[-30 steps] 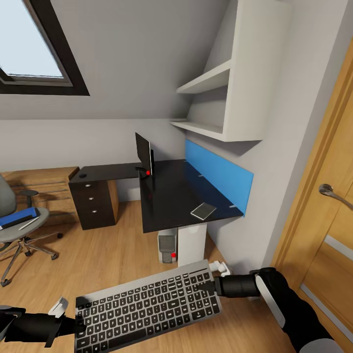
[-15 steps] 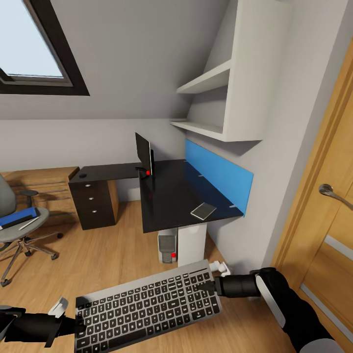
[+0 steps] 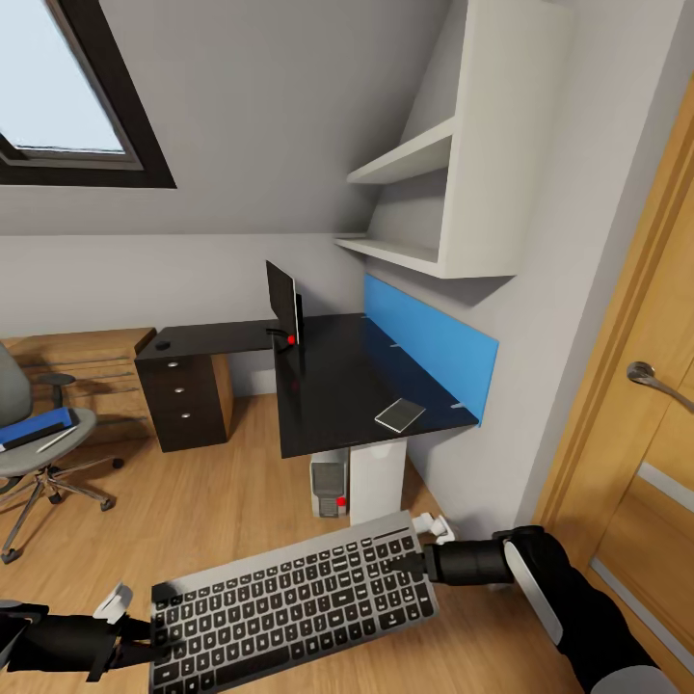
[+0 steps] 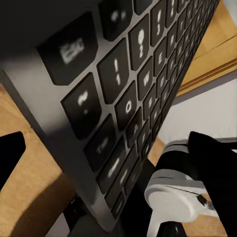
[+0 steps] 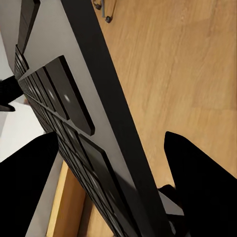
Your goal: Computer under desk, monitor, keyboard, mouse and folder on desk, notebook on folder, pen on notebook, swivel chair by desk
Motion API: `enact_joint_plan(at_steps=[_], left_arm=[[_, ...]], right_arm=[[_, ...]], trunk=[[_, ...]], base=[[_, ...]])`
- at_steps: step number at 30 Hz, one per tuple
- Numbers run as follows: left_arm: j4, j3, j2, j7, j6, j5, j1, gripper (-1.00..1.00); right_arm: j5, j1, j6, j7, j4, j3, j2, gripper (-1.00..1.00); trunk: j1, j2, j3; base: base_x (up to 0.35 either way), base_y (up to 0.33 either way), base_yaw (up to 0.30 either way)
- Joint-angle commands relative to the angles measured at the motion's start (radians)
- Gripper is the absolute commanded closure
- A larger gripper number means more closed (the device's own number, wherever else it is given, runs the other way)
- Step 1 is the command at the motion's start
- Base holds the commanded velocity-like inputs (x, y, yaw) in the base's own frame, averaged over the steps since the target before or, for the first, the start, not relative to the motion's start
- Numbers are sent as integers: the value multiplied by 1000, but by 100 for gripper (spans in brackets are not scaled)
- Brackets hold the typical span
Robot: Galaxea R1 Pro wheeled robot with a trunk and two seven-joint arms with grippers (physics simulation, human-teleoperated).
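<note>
I hold the long grey keyboard [image 3: 289,602] low over the floor, my left gripper [image 3: 145,633] open around its left end and my right gripper [image 3: 417,561] shut on its right end. Its keys show close up in the left wrist view [image 4: 123,98] and the right wrist view [image 5: 74,123]. Ahead stands the black L-shaped desk [image 3: 328,386] with the monitor [image 3: 282,306] edge-on. A small dark mouse [image 3: 162,344] lies on its left wing. The computer [image 3: 330,487] is under the desk. At far left the swivel chair [image 3: 43,458] carries the blue folder [image 3: 39,426] and the pen [image 3: 56,440].
A small flat grey rectangle [image 3: 399,414] lies near the desk's front right corner, below the blue wall panel [image 3: 429,352]. White shelves [image 3: 424,193] hang above. A wooden door [image 3: 636,434] is close on my right, a light wooden dresser [image 3: 77,361] behind the chair.
The keyboard and both grippers have shifted by only a few pixels; nothing else has moved.
</note>
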Motion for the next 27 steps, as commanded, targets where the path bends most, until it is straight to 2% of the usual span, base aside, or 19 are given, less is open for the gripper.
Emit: enact_joint_plan(at_steps=[1,11,16,21,27], left_arm=[[0,-7,2,-1,11,8,-1,-100],[0,-5,2,-2,15,9,-1,-100],[1,-3,4,-2,15,10,-1,-100],[1,-1,6,-1,15,10,-1,-100],[3,0,8,3,14,10,-1,-100]], right_arm=[[0,-1,3,3,0,1,-1,100],[0,-1,3,3,0,1,-3,100],[0,-1,2,6,0,-6,-23,100],[0,-1,2,15,1,-69,-31,100],[2,-1,0,16,2,-107,-35,100]], trunk=[[0,-1,-1],[0,-1,-1],[0,-1,-1],[0,-1,-1],[0,-1,-1]], base=[[0,0,0],[0,0,0],[0,0,0],[0,0,0],[0,0,0]])
